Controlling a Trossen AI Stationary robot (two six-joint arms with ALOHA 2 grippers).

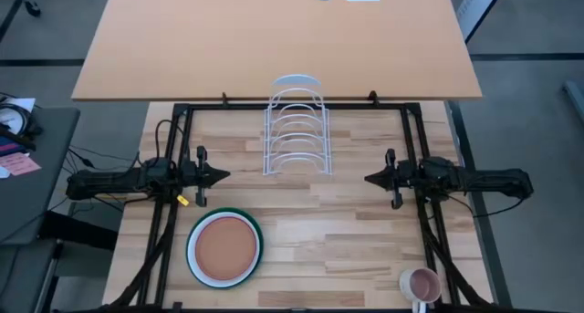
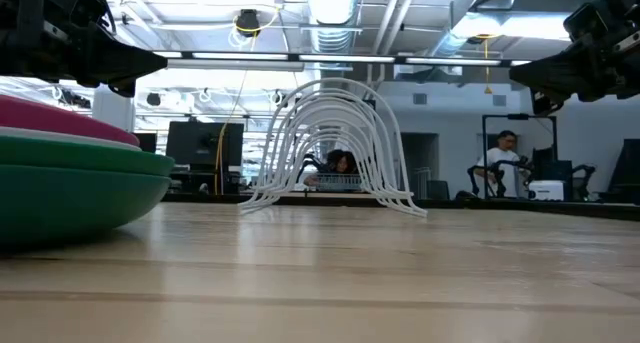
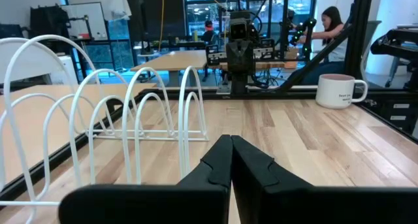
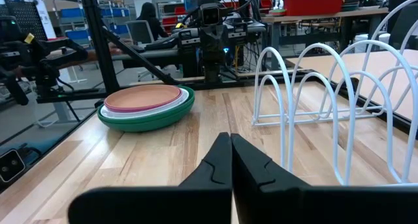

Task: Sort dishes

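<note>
Four plates sit nested in one stack near the bench's front-left corner: the dark green plate (image 1: 253, 229) at the bottom, the white plate (image 1: 194, 258) on it, the magenta-pink plate (image 4: 121, 110) showing only as a thin rim, and the terracotta plate (image 1: 224, 247) on top. The white wire rack (image 1: 296, 128) stands at the middle of the back edge. The left gripper (image 1: 222, 176) hovers at the left edge, fingers pinched together on nothing. The right gripper (image 1: 371, 178) mirrors it at the right edge, likewise closed and empty. A white mug (image 1: 422, 284) sits at the front-right corner.
</note>
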